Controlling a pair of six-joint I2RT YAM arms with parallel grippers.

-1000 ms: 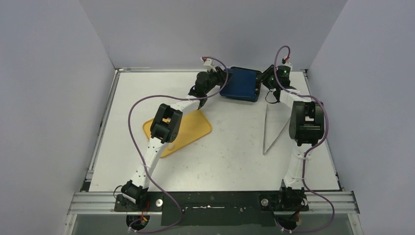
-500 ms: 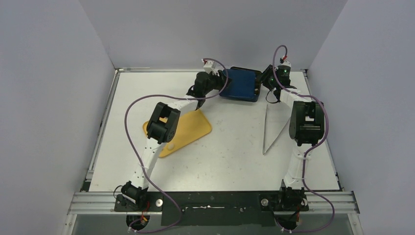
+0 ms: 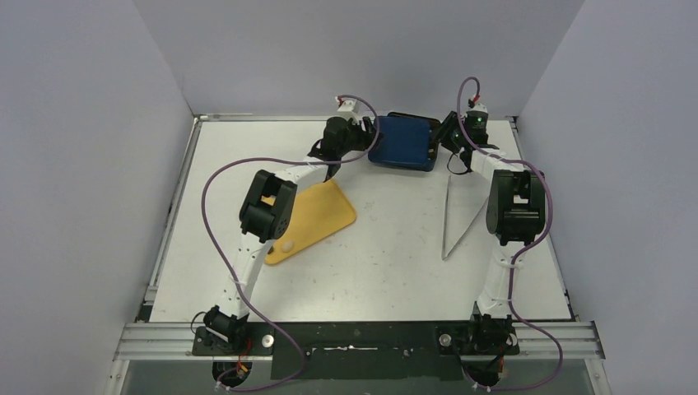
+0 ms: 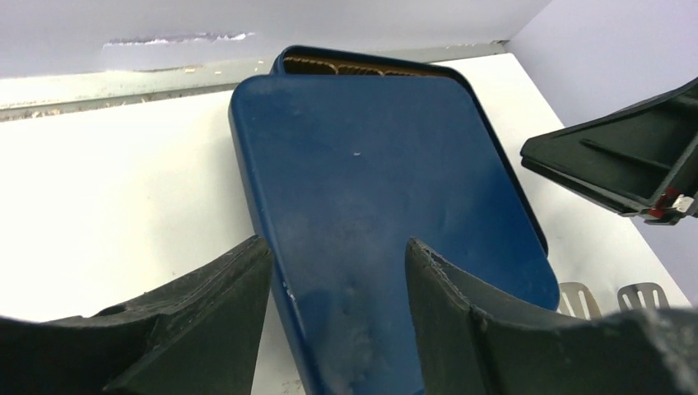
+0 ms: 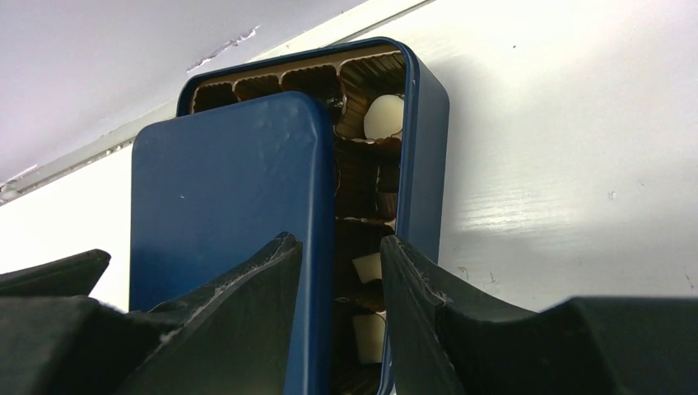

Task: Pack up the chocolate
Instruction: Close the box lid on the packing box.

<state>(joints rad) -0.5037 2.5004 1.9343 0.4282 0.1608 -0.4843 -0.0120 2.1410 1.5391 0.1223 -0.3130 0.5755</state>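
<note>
The chocolate point(image 5: 383, 115) lies in brown cups inside the dark blue box point(image 5: 430, 123); white and dark pieces show along its uncovered right strip. The blue lid point(image 4: 370, 181) rests on the box, shifted left, so that strip and the far row of cups point(image 4: 354, 67) stay uncovered. My left gripper point(image 4: 337, 247) is open, its fingers straddling the lid's near left edge. My right gripper point(image 5: 337, 243) is open over the lid's right edge and the uncovered strip. From above, the box point(image 3: 403, 141) sits at the back between the left gripper point(image 3: 368, 136) and the right gripper point(image 3: 444, 136).
A yellow tray point(image 3: 321, 210) lies left of centre under the left arm, with one small white piece point(image 3: 286, 246) near its front end. Metal tongs point(image 3: 461, 214) lie beside the right arm. The back wall stands just behind the box.
My left gripper has opened, letting go of the lid, and has drawn back slightly to the left. The right gripper has barely moved.
</note>
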